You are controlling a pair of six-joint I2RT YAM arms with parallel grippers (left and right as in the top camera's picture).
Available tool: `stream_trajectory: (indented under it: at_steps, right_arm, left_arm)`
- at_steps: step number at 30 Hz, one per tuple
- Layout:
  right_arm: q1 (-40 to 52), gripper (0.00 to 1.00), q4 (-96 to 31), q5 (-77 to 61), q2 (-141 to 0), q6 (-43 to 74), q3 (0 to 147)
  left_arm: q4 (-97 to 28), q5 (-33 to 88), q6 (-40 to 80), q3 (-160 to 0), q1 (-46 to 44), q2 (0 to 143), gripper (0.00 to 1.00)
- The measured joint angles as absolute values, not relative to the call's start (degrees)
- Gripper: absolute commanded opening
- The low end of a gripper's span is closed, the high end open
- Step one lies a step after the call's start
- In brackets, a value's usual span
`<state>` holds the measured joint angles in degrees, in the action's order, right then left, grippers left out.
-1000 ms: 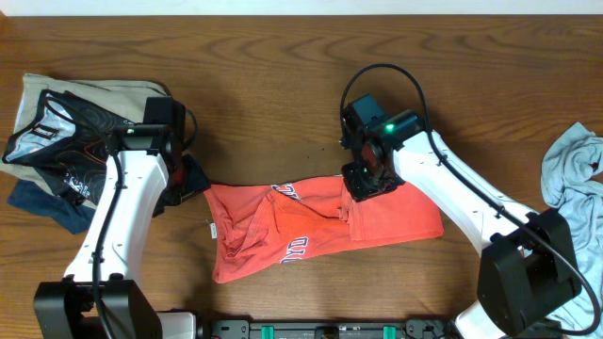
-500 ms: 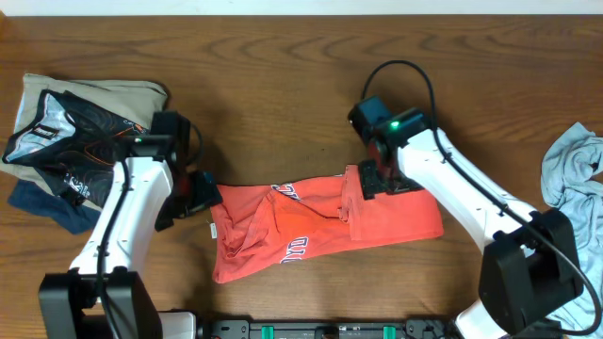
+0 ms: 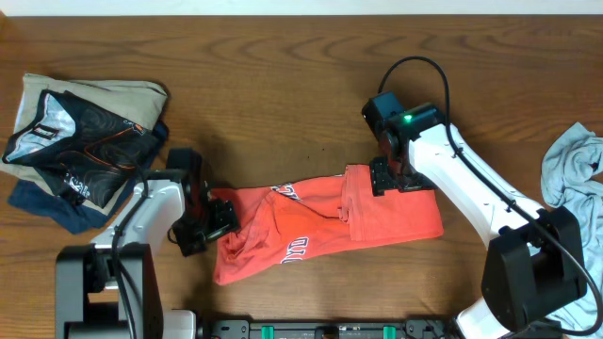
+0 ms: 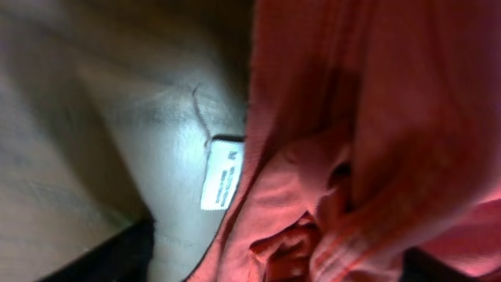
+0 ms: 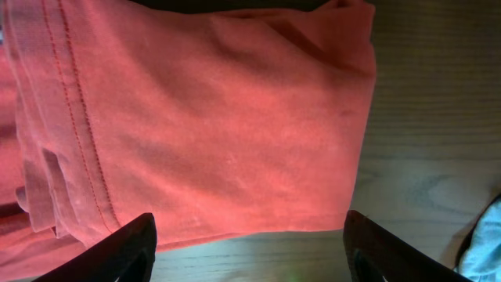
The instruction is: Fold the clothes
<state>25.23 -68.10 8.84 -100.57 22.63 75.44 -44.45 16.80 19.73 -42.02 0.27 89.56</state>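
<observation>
The left gripper (image 3: 215,224) is open at the edge of the red T-shirt (image 3: 377,215), by its white tag (image 4: 221,174). The right gripper (image 3: 403,179) hangs open over the other end.

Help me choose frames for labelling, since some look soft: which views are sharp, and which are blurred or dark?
Overhead: sharp and evenly lit across the table. Left wrist: dim and out of focus; the T-shirt is a soft smear and the print on its neck tag is unreadable. Right wrist: sharp and evenly lit, with the hem stitching crisp.
</observation>
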Motion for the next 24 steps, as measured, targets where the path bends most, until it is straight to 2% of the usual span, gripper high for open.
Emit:
stream_trajectory:
  at_steps: [3, 6, 8, 9, 10, 17, 24]
  right_arm:
    - [25.2, 0.74, -68.1, 8.8, -100.6, 22.6, 75.4]
    - [25.2, 0.75, -68.1, 8.8, -100.6, 22.6, 75.4]
    - [25.2, 0.75, -68.1, 8.8, -100.6, 22.6, 75.4]
    - [25.2, 0.75, -68.1, 8.8, -100.6, 22.6, 75.4]
    - [25.2, 0.74, -68.1, 8.8, -100.6, 22.7, 75.4]
    - [25.0, 0.77, -68.1, 9.2, -100.6, 22.7, 75.4]
    - [19.7, 0.79, -68.1, 9.6, -100.6, 21.8, 75.3]
  left_arm:
    - [-42.3, 18.8, 19.5, -40.6, 0.3, 88.4, 0.61]
    - [-40.2, 20.9, 19.5, -39.3, 0.3, 87.3, 0.52]
    - [-39.3, 22.3, 19.6, -38.9, 0.3, 87.2, 0.34]
    - [-38.7, 23.2, 19.5, -38.7, 0.3, 87.2, 0.19]
    - [-38.2, 23.6, 19.6, -38.5, 0.3, 87.3, 0.08]
    - [-38.2, 24.6, 19.0, -39.0, 0.3, 88.4, 0.06]
    - [-50.7, 13.0, 19.0, -50.3, 1.7, 90.3, 0.06]
